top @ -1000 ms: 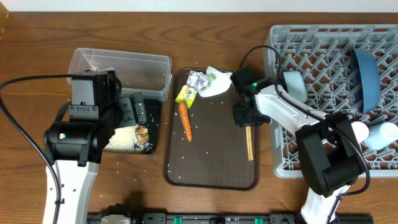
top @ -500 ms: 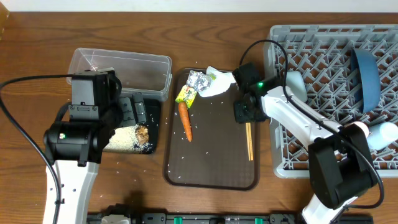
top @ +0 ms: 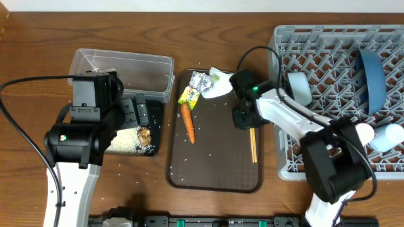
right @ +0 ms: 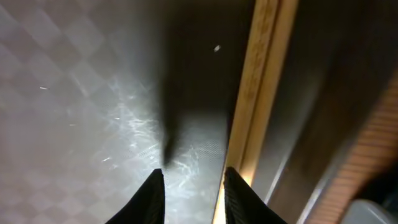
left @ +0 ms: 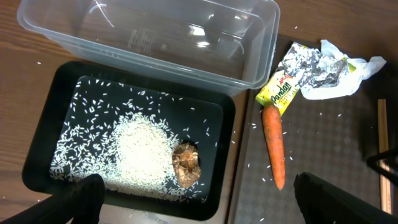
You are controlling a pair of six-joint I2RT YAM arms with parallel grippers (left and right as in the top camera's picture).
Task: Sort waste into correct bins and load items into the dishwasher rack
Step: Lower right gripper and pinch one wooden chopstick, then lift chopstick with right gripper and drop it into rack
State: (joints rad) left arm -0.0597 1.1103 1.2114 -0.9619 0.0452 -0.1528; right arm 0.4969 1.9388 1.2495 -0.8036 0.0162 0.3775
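Note:
My right gripper [top: 244, 118] [right: 193, 199] is low over the brown serving tray [top: 214, 164], open a little and empty. The top end of the wooden chopsticks [top: 253, 144] [right: 261, 93] lies just outside its right finger. My left gripper [left: 199, 202] is wide open above the black tray [left: 227, 155], which holds white rice [left: 140, 149] and a brown lump [left: 186, 165]. The carrot [top: 188, 123], yellow-green wrapper [top: 188, 96], foil [top: 201, 81] and white paper [top: 218, 88] lie on the serving tray. The clear tub [top: 123, 69] looks empty.
The grey dishwasher rack [top: 328, 57] stands at the right. It holds a dark blue plate [top: 369, 79] on edge, a light blue cup [top: 298, 87] and a white bowl [top: 386, 135]. Loose rice grains are scattered over the serving tray and table.
My right gripper has shifted slightly left at the chopsticks' top end. The left arm and the waste have not moved.

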